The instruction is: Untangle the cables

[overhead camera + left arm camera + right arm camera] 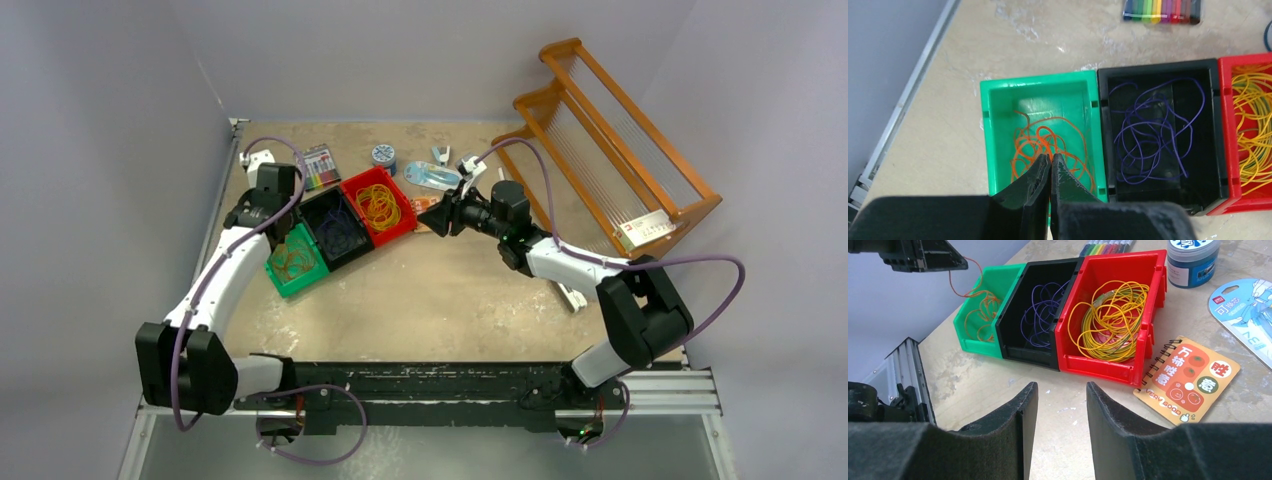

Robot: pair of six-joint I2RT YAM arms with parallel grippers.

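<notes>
The cables lie sorted in three bins. Orange cables (1048, 145) are in the green bin (990, 145), purple cables (1153, 135) in the black bin (1158, 67), and yellow cables (1110, 315) in the red bin (1108, 367). My left gripper (1051, 157) hovers over the green bin (290, 290), shut on an orange strand. In the right wrist view that strand (955, 282) hangs from it down into the bin. My right gripper (1062, 390) is open and empty, well above the table beside the red bin, near its right side in the top view (435, 215).
A marker pack (1162, 10), a blue jar (1193, 257), a blue blister pack (1248, 315) and an orange spiral notebook (1188, 377) lie behind and right of the bins. A wooden rack (610, 150) stands at the back right. The table's left edge rail (903, 100) is near the green bin.
</notes>
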